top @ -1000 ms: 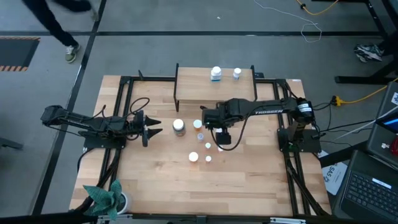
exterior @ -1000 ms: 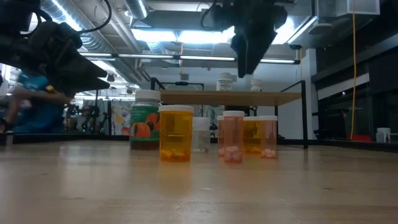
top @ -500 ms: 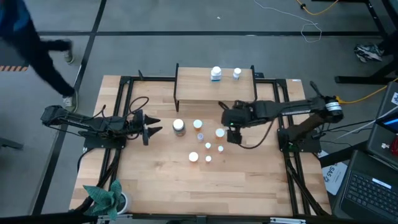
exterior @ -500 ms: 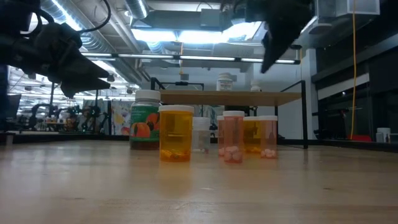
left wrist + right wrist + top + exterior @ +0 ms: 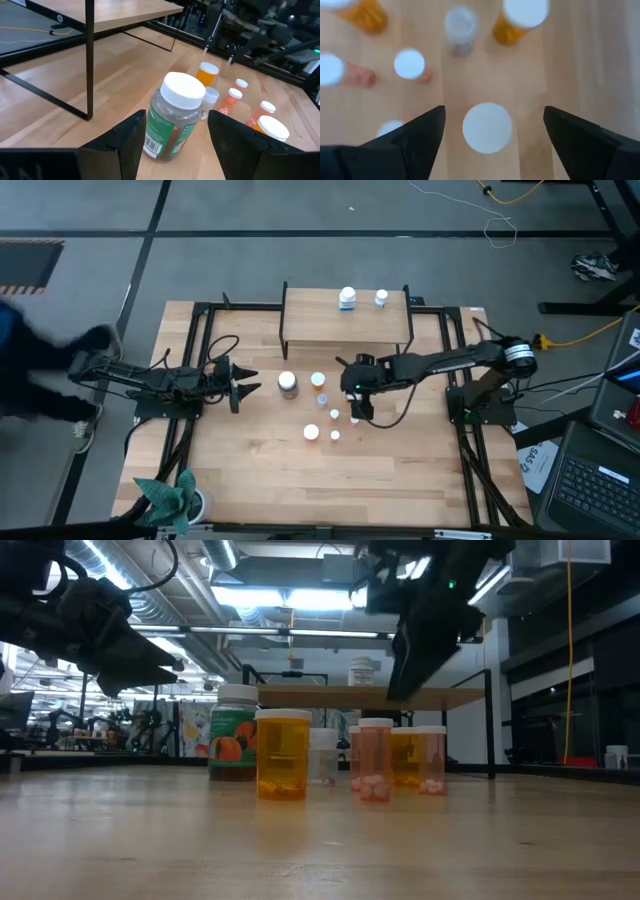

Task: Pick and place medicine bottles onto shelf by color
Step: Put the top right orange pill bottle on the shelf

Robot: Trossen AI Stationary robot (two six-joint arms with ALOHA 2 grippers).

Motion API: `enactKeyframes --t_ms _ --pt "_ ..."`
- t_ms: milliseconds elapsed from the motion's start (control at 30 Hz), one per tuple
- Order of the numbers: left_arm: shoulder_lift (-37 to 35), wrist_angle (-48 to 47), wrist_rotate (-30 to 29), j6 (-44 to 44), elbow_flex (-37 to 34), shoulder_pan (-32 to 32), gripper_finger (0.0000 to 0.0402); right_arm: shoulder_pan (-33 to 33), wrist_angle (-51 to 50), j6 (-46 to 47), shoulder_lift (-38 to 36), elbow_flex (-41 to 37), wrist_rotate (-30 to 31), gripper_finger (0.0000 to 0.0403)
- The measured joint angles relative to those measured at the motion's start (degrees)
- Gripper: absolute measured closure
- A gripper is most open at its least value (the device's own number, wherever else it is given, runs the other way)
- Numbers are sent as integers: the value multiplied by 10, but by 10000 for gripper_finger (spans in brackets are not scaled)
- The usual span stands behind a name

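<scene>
Two bottles on the shelf, eight bottles on the table

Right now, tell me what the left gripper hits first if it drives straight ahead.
Most likely the dark green bottle with the white cap: it stands centred ahead of the open left gripper. The orange bottles lie farther on.

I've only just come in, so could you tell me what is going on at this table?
The robot is sorting medicine bottles onto the shelf, where two bottles already stand. The right gripper hangs open above a white-capped bottle in the cluster on the table, holding nothing. The left gripper waits open at the left, pointed at the green bottle.
</scene>
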Motion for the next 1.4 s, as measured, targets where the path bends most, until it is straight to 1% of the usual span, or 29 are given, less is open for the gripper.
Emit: enactKeyframes --t_ms 133,233,567,700,967,1033,1167,1267,1400 --pt "0 0 0 0 0 0 193 0 0 -9 25 3 -10 63" --pt "0 -1 0 0 0 0 193 0 -6 1 40 3 -10 63" --pt "0 -2 0 0 0 0 193 -10 -18 15 68 -2 -9 66" --pt "0 -2 0 0 0 0 193 -10 -19 16 72 -2 -9 91" --pt "0 -3 0 1 0 0 193 -10 -9 17 75 -2 -9 174" --pt "0 -3 0 12 0 0 193 -10 -7 17 75 -2 -9 190" --pt "0 -3 0 34 0 0 193 -10 -13 16 73 -2 -9 195" --pt "0 -3 0 35 0 0 193 -10 -48 12 64 18 -3 193" --pt "0 -2 0 35 0 0 193 -10 -135 -13 50 82 56 192"
